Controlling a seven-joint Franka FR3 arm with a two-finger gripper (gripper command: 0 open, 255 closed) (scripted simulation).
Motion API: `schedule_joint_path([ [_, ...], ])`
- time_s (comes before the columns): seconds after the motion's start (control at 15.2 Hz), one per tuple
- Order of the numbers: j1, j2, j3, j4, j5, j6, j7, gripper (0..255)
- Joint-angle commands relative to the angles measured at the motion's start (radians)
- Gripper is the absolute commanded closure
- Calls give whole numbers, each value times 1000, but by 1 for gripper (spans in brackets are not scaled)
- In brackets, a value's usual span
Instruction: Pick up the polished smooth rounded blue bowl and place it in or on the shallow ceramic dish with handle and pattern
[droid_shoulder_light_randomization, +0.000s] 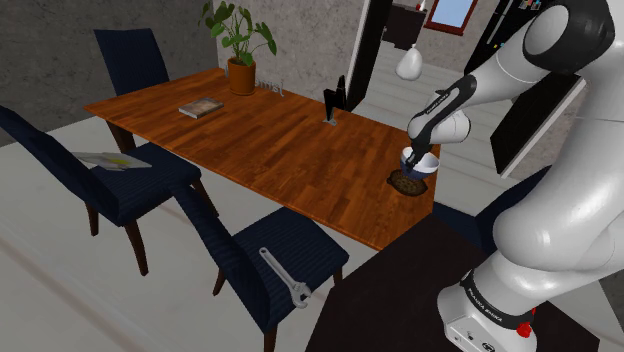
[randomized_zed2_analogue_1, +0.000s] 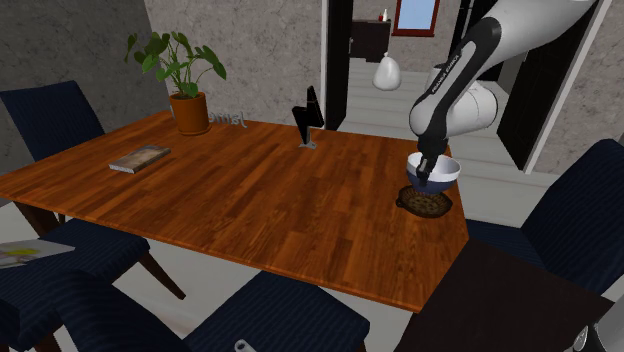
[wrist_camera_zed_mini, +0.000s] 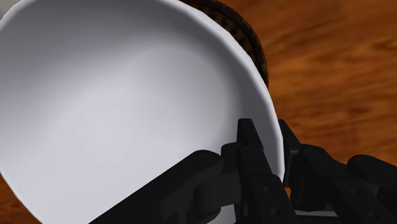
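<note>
Currently on record, item by item.

Fingers (wrist_camera_zed_mini: 253, 149): two, all black, parted only by the thickness of a bowl wall. They pinch the bowl's rim, one finger inside the wall and the other outside, both pressed to it.

Bowl (wrist_camera_zed_mini: 121, 108): rounded and smooth, plain white inside, blue on the outer wall in the second exterior view (randomized_zed2_analogue_1: 430, 185). It hangs from the fingers by its rim, with its body just below them and off the surface.

Dish (randomized_zed2_analogue_1: 422, 203): shallow, dark, with a brown pattern. It lies flat on the surface directly beneath the fingers and the bowl. Its dark patterned edge (wrist_camera_zed_mini: 253, 48) shows past the bowl's rim on the side away from the fingers. Whether the bowl's underside touches it cannot be told.

Surface (randomized_zed2_analogue_1: 250, 200): reddish-brown wooden planks. The fingers stand over its corner nearest the stand.

Arm (droid_shoulder_light_randomization: 560, 200): white with dark joints, bent down to the fingers.

Potted plant (randomized_zed2_analogue_1: 189, 110), book (randomized_zed2_analogue_1: 140, 158): on the surface, well apart from the fingers, at the far end.

Wrench (droid_shoulder_light_randomization: 285, 277): on a dark blue chair seat (droid_shoulder_light_randomization: 300, 250), well apart from the fingers.
</note>
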Motion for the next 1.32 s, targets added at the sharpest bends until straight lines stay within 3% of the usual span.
schedule_joint_path([
  [0.0,0,27,0,5,0,23,3,255],
  [0.4,-1,108,0,21,0,87,9,255],
  [0.86,-1,108,1,21,0,87,9,255],
  [0.92,-1,108,1,21,0,87,9,0],
  [1.25,-1,108,1,21,0,87,9,0],
])
